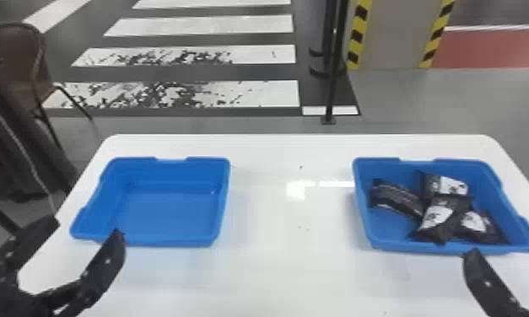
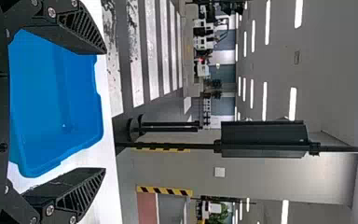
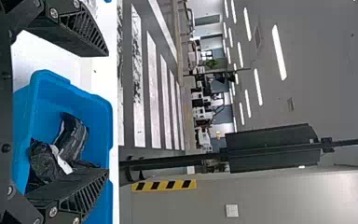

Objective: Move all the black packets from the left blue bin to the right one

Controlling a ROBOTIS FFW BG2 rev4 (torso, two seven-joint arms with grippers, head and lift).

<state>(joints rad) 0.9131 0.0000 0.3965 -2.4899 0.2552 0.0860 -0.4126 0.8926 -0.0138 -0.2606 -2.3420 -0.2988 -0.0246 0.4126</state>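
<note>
Four black packets (image 1: 446, 225) lie in the right bin (image 1: 362, 206). Left of that bin, well apart on the worktop (image 1: 292, 261), sits the left bin (image 1: 170, 215). Near the right bin's front edge, the right pincer (image 1: 506, 251) is spread; well to its left, the left pincer (image 1: 87, 227) is spread too.

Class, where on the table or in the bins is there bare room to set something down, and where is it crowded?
Bare room: the white table between the two bins, and the floor of the left blue bin, bordered by its walls. Crowded: the right blue bin, where black packets overlap, leaving a small bare patch at its near left corner.
</note>
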